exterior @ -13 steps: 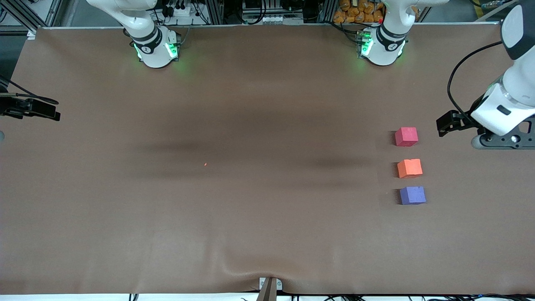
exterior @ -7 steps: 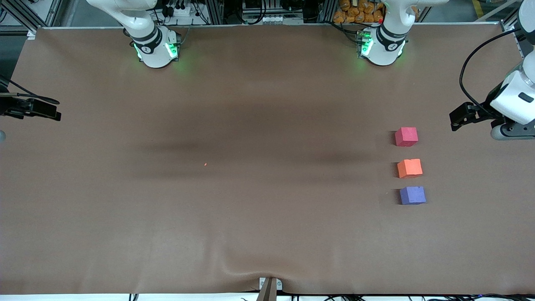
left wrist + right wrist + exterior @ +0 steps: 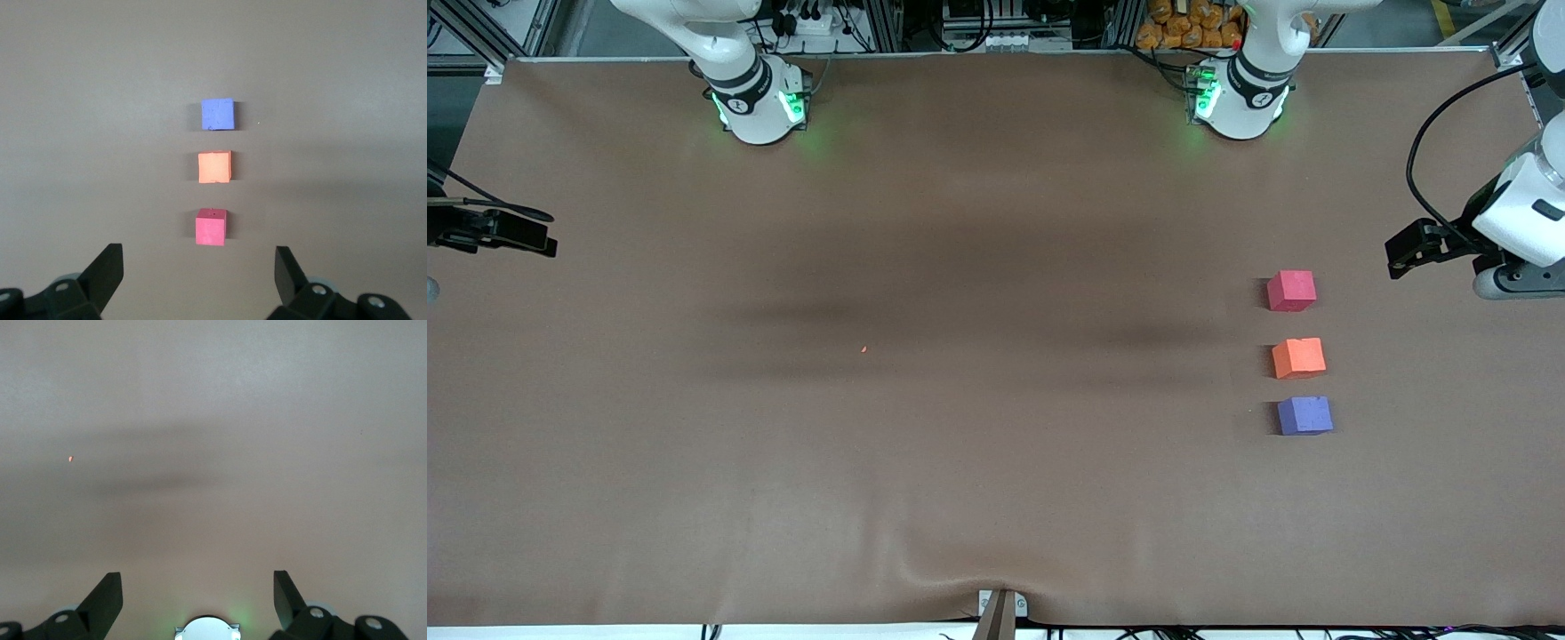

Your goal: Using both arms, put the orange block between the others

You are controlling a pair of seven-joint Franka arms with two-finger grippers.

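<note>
Three small foam cubes lie in a row near the left arm's end of the table. The orange block (image 3: 1298, 358) (image 3: 215, 167) sits in the middle. The pinkish-red cube (image 3: 1291, 291) (image 3: 211, 227) is farther from the front camera and the purple-blue cube (image 3: 1304, 415) (image 3: 218, 114) is nearer. All three stand apart. My left gripper (image 3: 199, 261) hangs open and empty above the table. It is off to the side of the pinkish-red cube, at the table's end (image 3: 1516, 280). My right gripper (image 3: 198, 580) is open and empty over bare cloth at the right arm's end, waiting.
Brown cloth covers the table, with a wrinkle (image 3: 996, 578) at the edge nearest the front camera. A tiny orange speck (image 3: 863, 349) (image 3: 70, 459) lies mid-table. The two green-lit arm bases (image 3: 760, 102) (image 3: 1240, 98) stand along the edge farthest from that camera.
The left arm has drawn away from the cubes toward its end of the table, then nearly stopped. The cubes and the right arm have not moved.
</note>
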